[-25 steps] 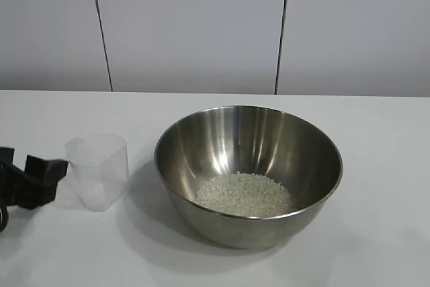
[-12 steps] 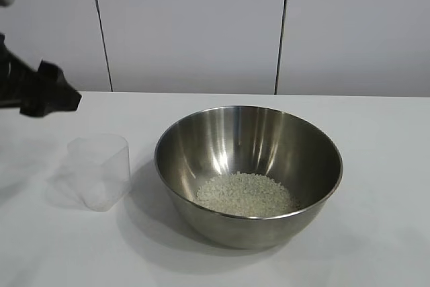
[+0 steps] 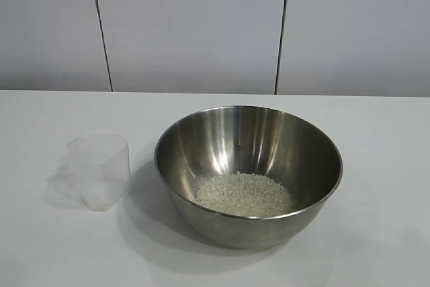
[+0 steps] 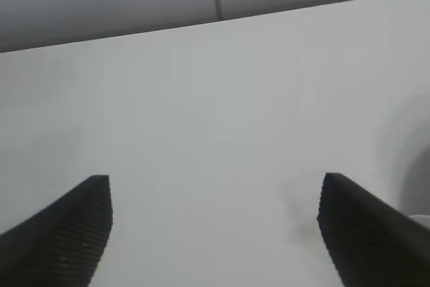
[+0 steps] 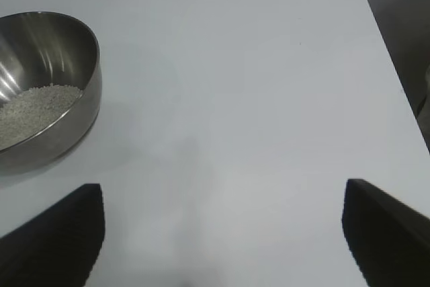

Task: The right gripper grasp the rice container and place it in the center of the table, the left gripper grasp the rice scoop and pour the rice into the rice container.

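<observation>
Scoop [image 3: 99, 170] empty, upright, just left of bowl [image 3: 248, 173]; rice [image 3: 246, 193] inside. Left pincer [image 4: 215, 233] nearer, spread; right pincer [image 5: 222, 233] spread, empty too.

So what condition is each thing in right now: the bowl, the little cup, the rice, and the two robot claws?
Steel bowl: upright on the white table, holding rice.
Rice: heaped in the bowl's bottom.
Plastic measuring cup: upright beside the bowl, apart from it, apparently empty, not held.
Left end effector: open, empty, over bare table.
Right end effector: open, empty, away from the bowl.
</observation>
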{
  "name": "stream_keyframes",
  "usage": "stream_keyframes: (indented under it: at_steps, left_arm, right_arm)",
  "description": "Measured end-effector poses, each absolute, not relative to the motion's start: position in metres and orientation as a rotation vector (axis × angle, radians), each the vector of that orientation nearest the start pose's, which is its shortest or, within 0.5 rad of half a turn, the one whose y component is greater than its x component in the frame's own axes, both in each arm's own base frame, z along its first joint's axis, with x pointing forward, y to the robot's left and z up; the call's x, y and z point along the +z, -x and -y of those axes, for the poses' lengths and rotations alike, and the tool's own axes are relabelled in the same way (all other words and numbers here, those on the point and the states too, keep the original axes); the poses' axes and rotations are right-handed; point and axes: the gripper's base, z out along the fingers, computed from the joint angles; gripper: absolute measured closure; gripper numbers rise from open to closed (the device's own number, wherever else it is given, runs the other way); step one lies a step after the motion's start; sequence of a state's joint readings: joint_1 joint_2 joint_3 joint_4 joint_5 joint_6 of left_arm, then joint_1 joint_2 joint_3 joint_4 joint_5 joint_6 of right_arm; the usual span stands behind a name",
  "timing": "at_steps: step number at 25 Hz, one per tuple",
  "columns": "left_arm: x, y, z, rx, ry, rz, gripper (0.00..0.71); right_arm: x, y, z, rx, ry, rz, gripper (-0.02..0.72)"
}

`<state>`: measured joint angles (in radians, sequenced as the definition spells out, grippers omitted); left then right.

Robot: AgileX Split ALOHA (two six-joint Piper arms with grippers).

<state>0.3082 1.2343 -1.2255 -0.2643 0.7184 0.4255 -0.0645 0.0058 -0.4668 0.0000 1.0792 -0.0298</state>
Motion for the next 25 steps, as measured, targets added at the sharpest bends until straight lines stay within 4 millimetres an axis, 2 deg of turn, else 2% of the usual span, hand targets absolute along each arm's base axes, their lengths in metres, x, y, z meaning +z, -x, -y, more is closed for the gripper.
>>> stream_keyframes:
  at_steps: [3, 5, 7, 8, 10, 14, 21, 25]
  left_arm:
    - [0.429, -0.213, -0.043, 0.050, -0.063, -2.033, 0.105]
    - [0.447, -0.180, -0.029, 0.041, -0.093, -1.935, 0.105]
    - [0.457, -0.141, -0.015, 0.058, -0.112, -1.841, 0.105]
    - [0.454, -0.126, -0.010, 0.061, -0.119, -1.825, 0.105]
    - [0.444, -0.092, 0.002, 0.072, -0.139, -1.787, 0.105]
    - [0.402, -0.047, 0.015, -0.003, -0.095, -1.795, 0.105]
    - [0.337, 0.011, 0.017, 0.023, 0.024, -1.831, 0.105]
    - [0.307, 0.023, 0.017, 0.022, 0.074, -1.933, 0.105]
  right_arm:
    - [0.267, 0.001, 0.000, -0.057, -0.036, -2.102, 0.043]
    - [0.267, 0.001, 0.000, -0.057, -0.036, -2.102, 0.043]
    - [0.267, 0.001, 0.000, -0.057, -0.036, -2.102, 0.043]
    - [0.267, 0.001, 0.000, -0.057, -0.036, -2.102, 0.043]
    - [0.267, 0.001, 0.000, -0.057, -0.036, -2.102, 0.043]
    - [0.267, 0.001, 0.000, -0.057, -0.036, -2.102, 0.043]
    - [0.267, 0.001, 0.000, -0.057, -0.036, -2.101, 0.043]
    - [0.267, 0.001, 0.000, -0.057, -0.036, -2.101, 0.043]
